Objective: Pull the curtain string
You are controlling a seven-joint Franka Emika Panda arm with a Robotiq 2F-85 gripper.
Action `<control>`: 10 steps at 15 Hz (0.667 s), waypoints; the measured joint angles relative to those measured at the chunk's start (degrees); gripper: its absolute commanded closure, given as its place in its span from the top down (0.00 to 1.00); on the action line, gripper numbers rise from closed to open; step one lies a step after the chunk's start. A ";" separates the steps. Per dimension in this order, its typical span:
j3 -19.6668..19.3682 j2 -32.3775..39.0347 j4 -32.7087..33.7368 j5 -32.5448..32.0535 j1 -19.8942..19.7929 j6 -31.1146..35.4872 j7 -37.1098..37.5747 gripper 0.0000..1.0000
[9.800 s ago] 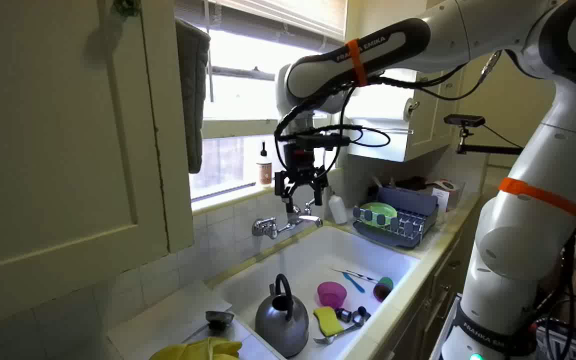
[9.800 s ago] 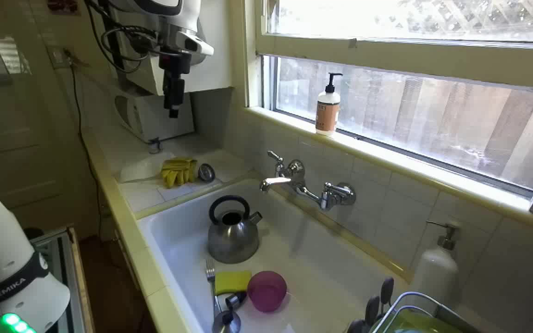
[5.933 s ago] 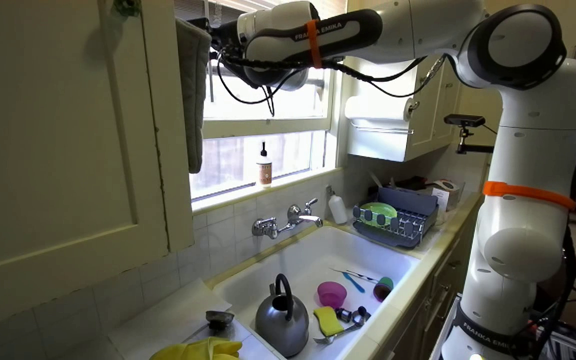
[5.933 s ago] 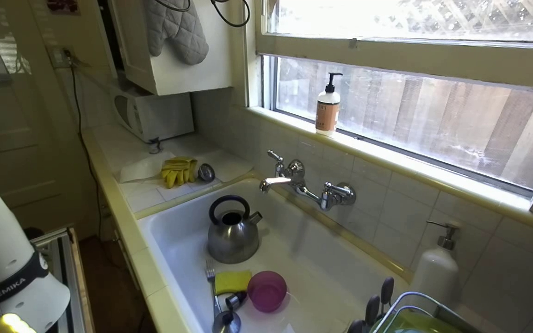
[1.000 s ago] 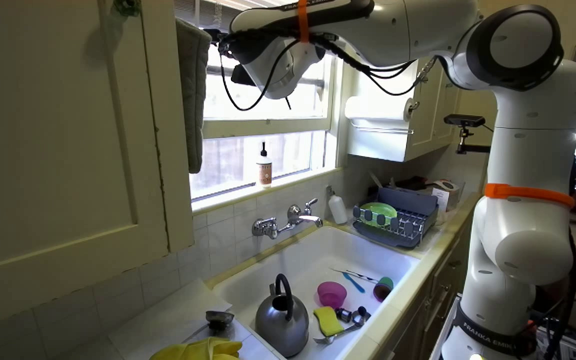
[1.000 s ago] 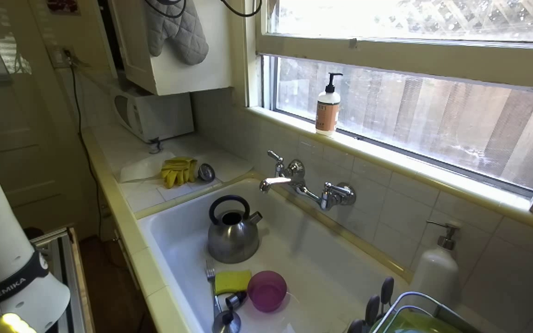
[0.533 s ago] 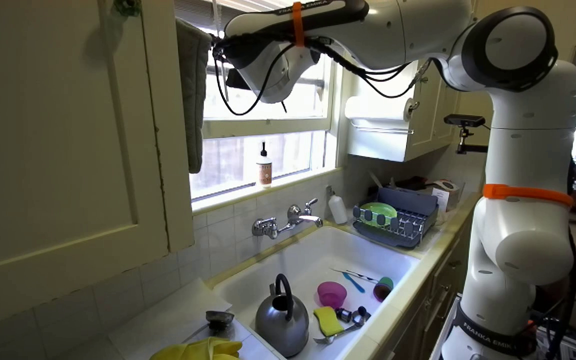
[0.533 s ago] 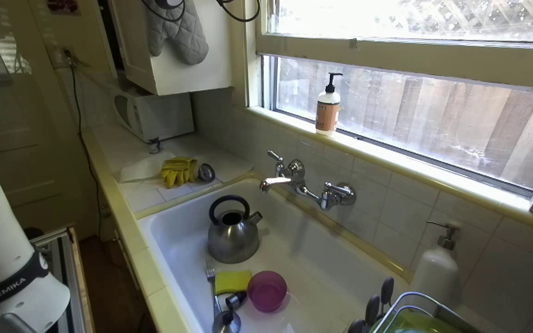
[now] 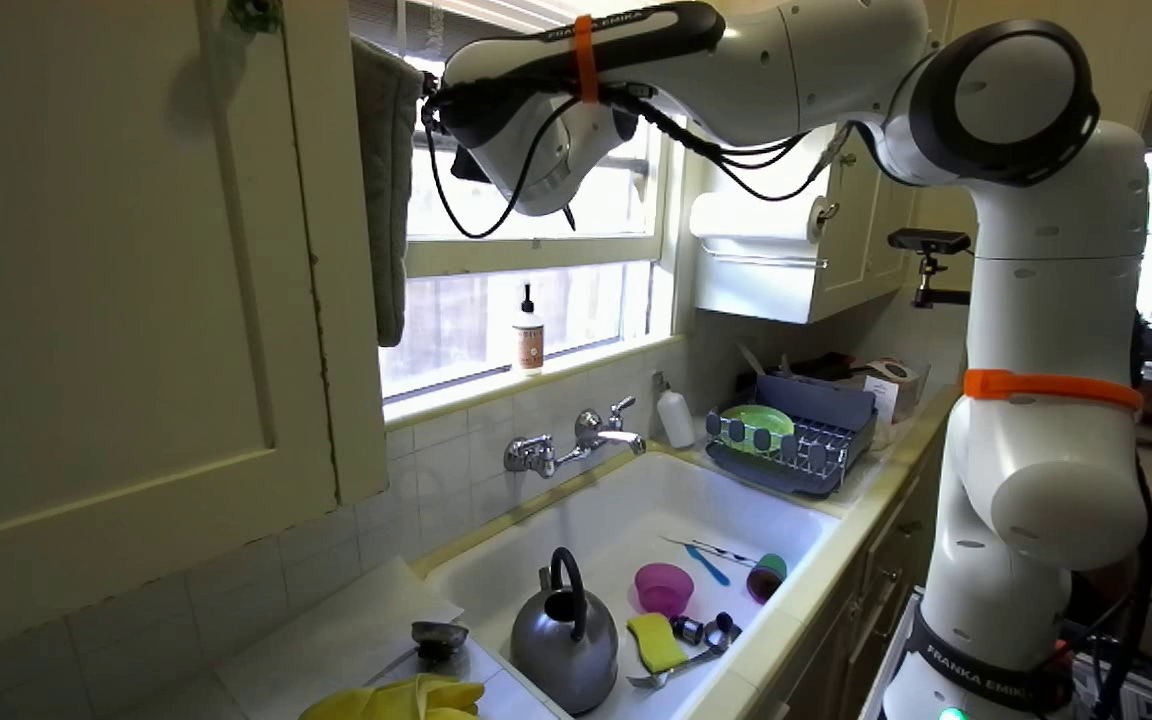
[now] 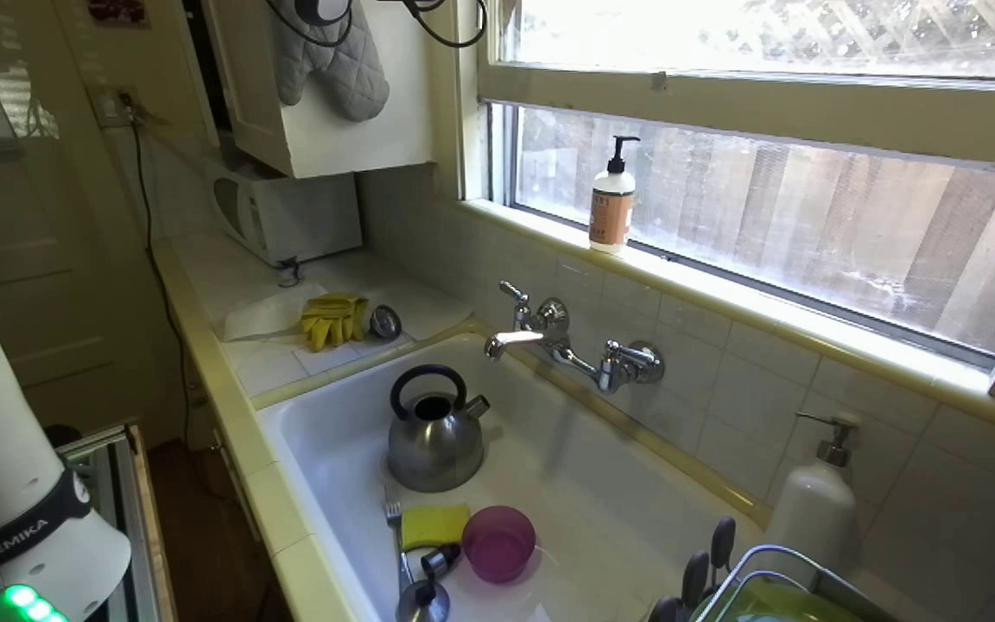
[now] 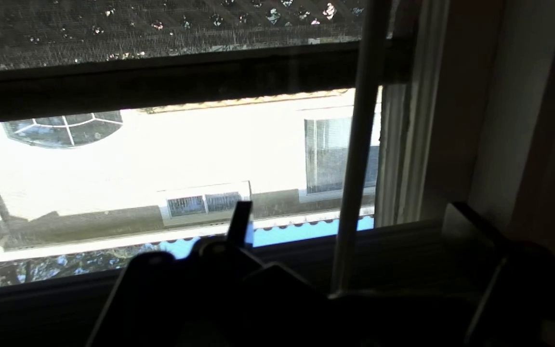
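The pale upright line in the wrist view, which I took for the string (image 11: 360, 144), hung before the window (image 9: 536, 257), and looked there as straight as a rod; its long axis ran up and down the window with a slight lean; only one arm (image 9: 841, 75) stood at the window, and the fingers (image 11: 242, 221) of its gripper (image 11: 349, 212) were well apart, with nothing clamped between them; seen from the wrist, the string crossed the gap near its middle, roughly square to the line joining the fingertips; one end was lost behind the gripper's dark body, and I could not tell whether the string lay within the gripper's reach or beyond it, closer to the window; in an exterior view the mitt (image 9: 386, 190), beside the window, hid the fingertips, so depth could not be checked there; I judged the step to be lining up, the pull not yet begun; the coming move, in my judgement, turned on that depth: some advance toward the window if the string lay beyond, then a grasp; closing early risked catching nothing.
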 measured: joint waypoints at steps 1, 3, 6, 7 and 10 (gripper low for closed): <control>0.00 0.05 0.01 0.18 0.00 0.21 0.00 1.00; 0.00 0.33 0.10 0.60 0.00 0.86 0.00 1.00; 0.02 1.51 1.24 1.06 0.02 1.87 0.03 1.00; 0.02 2.08 1.77 1.10 0.02 2.30 0.03 1.00; 0.02 4.07 3.76 1.50 0.14 3.41 0.03 1.00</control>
